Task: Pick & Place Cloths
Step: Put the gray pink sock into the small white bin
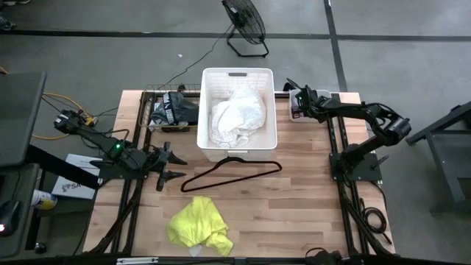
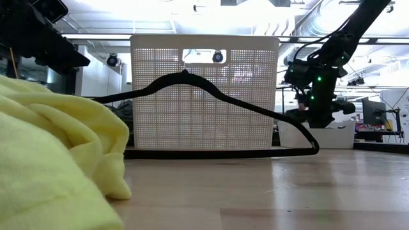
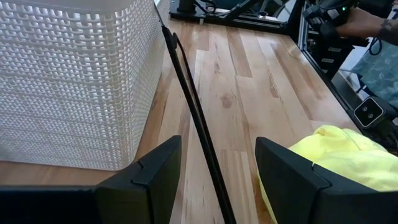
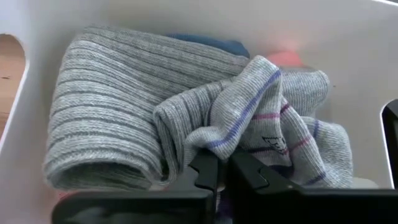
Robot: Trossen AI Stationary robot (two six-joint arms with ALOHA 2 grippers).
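A white cloth (image 1: 237, 116) lies in the white basket (image 1: 203, 110) at the table's far middle. A yellow cloth (image 1: 199, 224) is bunched on the table near the front edge. A dark cloth (image 1: 175, 109) lies on a wire rack at the far left. A grey ribbed cloth (image 4: 106, 118) and a grey striped cloth (image 4: 267, 112) fill a small white bin (image 1: 294, 112) at the far right. My right gripper (image 4: 222, 168) is shut and reaches down into that bin. My left gripper (image 1: 171, 165) hovers open at the left, touching nothing. My right gripper's shut fingertips (image 4: 205, 169) rest against the lower fold of the grey striped cloth (image 4: 214, 146), coming slanting down from above. Whether any fabric lies between them I cannot tell. The cloth lies bunched in the bin.
A black hanger (image 1: 232, 168) stands with its bottom bar on the table and its hook end leaning on the basket's near wall. One of its arms (image 3: 186, 81) runs on the table ahead of my left gripper. Bare wood lies between hanger and yellow cloth.
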